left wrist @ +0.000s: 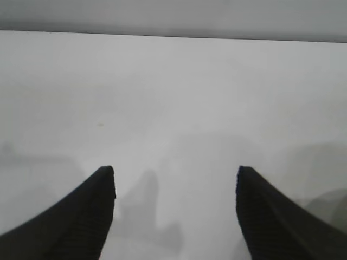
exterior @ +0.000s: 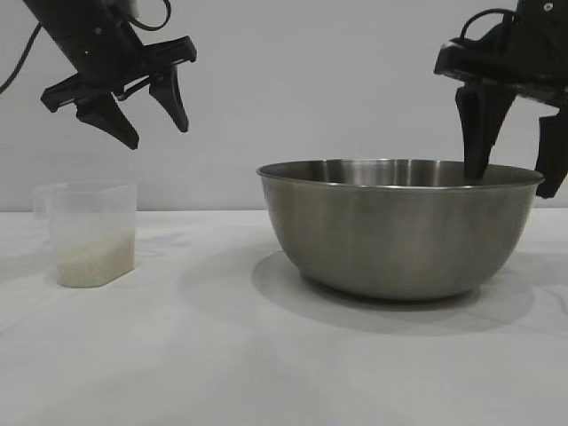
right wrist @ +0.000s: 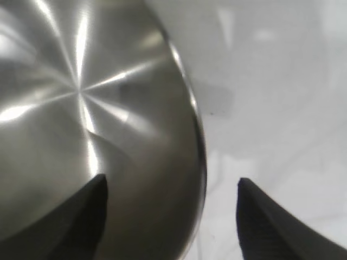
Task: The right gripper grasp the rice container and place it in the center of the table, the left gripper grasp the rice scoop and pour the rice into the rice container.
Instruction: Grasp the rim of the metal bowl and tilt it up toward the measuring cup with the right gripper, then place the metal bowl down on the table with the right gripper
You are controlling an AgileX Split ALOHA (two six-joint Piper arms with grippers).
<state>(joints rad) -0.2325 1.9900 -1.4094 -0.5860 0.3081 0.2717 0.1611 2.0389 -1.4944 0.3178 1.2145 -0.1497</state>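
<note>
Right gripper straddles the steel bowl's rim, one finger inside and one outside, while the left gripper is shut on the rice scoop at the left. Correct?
Not quite. The left gripper hangs open and empty above the rice scoop, which stands untouched on the table, as the exterior view shows. The right gripper does straddle the rice container's rim.

We see a plain pale grey wall [exterior: 337,80] running behind the scene, meeting the surface below along a straight, level line.
</note>
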